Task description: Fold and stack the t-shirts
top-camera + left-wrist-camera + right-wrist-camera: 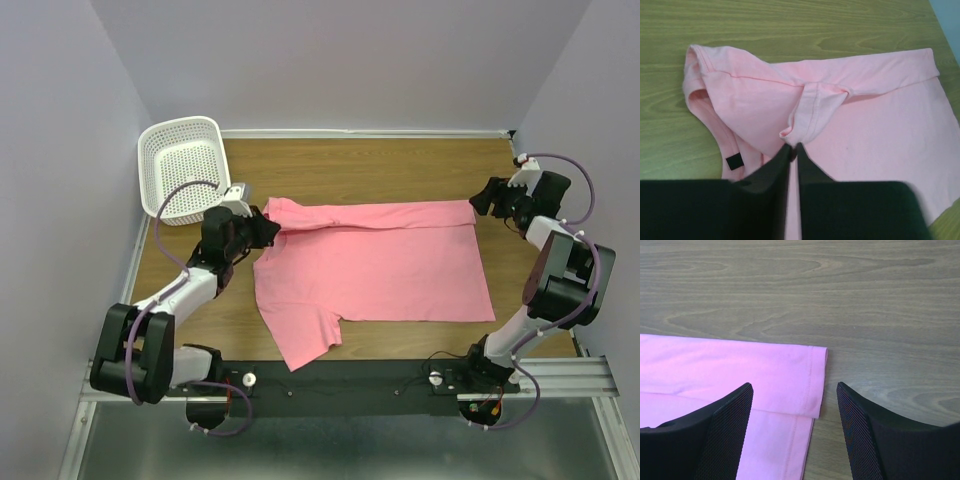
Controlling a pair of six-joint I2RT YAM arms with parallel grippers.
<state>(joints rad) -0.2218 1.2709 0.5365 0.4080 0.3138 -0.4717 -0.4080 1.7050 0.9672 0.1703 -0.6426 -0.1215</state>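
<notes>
Left gripper, at the collar end of the t-shirt: its dark jaws stood almost pressed together, with only a thin slit between them, right at the edge of a small folded-in sleeve. Whether any cloth was caught in the slit could not be told. Right gripper, at the opposite end: jaws spread wide, hanging above the far corner of the hem and gripping nothing.

The salmon-pink t-shirt lay flat on the wooden table, between the two arms. Its long axis ran across the table from left to right. The neck pointed to the left, towards the left gripper, and the straight hem faced right. The far long edge was turned over onto the body as a narrow band. The near sleeve lay spread out and pointed towards the near edge of the table. A small dark label showed inside the neck opening.

A white perforated basket stood at the far left corner, just beyond the left gripper and apart from the shirt.
</notes>
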